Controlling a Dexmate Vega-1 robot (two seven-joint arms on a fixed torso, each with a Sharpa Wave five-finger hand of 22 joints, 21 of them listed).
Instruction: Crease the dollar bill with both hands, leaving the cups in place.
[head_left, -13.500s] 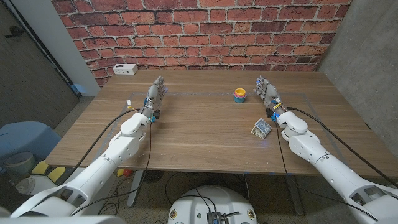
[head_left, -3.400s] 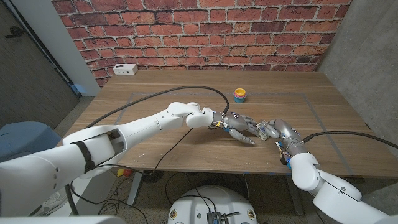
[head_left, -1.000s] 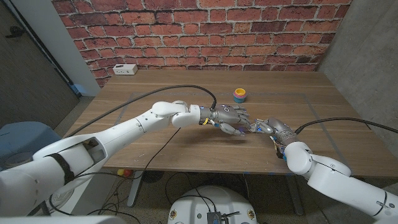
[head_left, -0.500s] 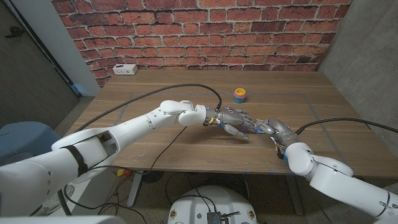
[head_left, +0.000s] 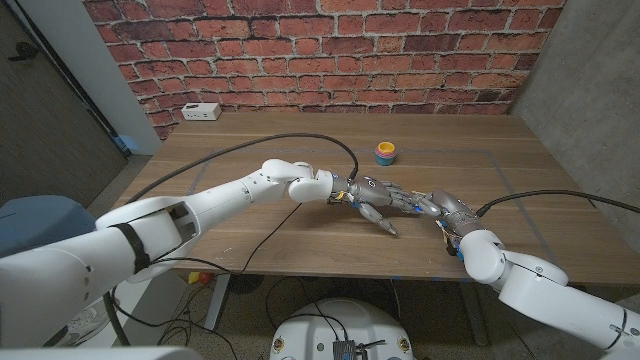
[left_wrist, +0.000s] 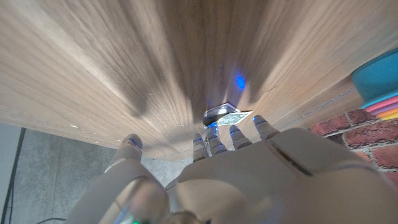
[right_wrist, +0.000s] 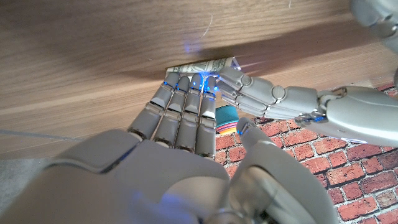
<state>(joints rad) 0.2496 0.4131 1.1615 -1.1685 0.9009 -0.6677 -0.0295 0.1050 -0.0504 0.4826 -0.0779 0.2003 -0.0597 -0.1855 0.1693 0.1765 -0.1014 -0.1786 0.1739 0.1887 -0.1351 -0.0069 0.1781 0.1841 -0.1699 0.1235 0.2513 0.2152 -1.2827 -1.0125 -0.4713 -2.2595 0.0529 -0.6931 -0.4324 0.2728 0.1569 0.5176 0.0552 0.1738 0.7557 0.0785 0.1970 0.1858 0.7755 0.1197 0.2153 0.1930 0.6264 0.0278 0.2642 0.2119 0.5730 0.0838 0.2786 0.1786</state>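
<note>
Press down slowly on the dollar bill (right_wrist: 200, 65) with left hand (head_left: 378, 193) and right hand (head_left: 440, 207), fingers out flat on it, gripping nothing; stay well away from the cups (head_left: 385, 152).

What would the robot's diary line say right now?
left hand: fingers on dollar bill | right hand: fingertips on bill | cups: stacked, apart behind

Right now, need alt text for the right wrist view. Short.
Seen from the palm side of the right hand, its fingers press on a folded dollar bill on the wooden table. The left hand reaches in from the side to touch the same bill, with stacked colourful cups and a brick wall behind.
</note>
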